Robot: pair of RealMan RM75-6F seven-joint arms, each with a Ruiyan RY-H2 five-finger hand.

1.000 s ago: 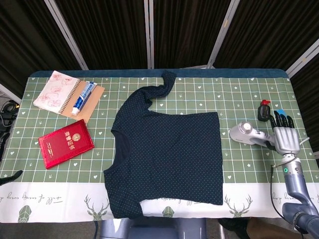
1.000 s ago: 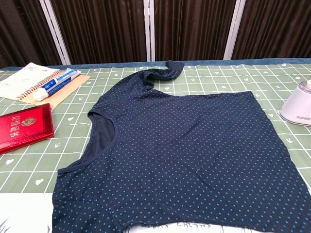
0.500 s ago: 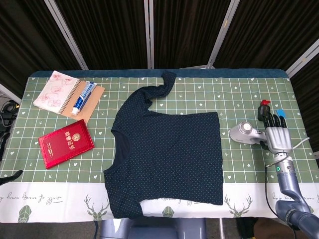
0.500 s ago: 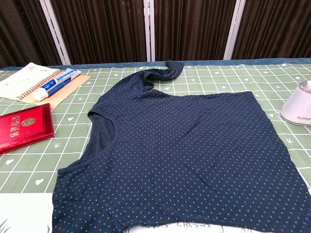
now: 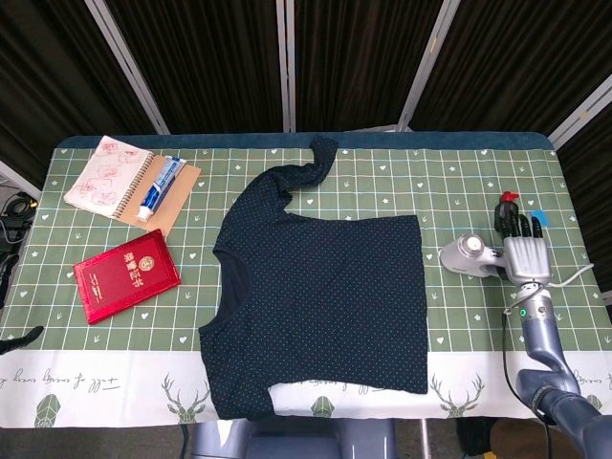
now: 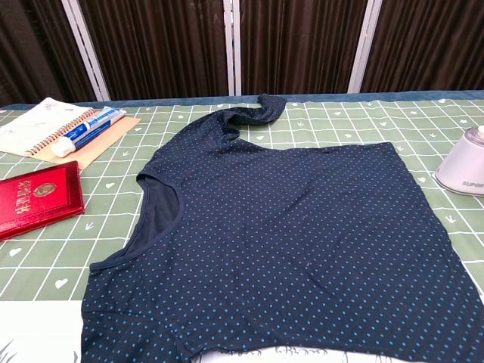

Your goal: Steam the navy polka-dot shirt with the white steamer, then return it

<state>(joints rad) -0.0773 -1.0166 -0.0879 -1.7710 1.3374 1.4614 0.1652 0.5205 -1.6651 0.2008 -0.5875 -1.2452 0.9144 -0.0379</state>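
Since the earlier frames, the right hand (image 5: 524,256) has shifted leftward along the table's right edge and now sits over the handle of the white steamer (image 5: 471,253). Its metallic back faces up and its dark fingers (image 5: 517,227) point away from the robot; whether they grip the handle cannot be determined. Of the left hand, only a dark finger is visible at the left edge of the head view.

The table (image 5: 449,177) carries a green grid-pattern cloth with small white hearts and a white front border. Nearest the robot, the navy polka-dot shirt (image 5: 330,306) lies flat at centre, soft fabric, one sleeve twisted toward the far edge. The steamer lies on its side just right of the shirt, smooth plastic with a rounded head.

At left lies a rectangular red booklet (image 5: 126,274). Farther back, a spiral-bound notebook (image 5: 105,177) rests beside a blue-and-white tube (image 5: 160,187) on brown card.
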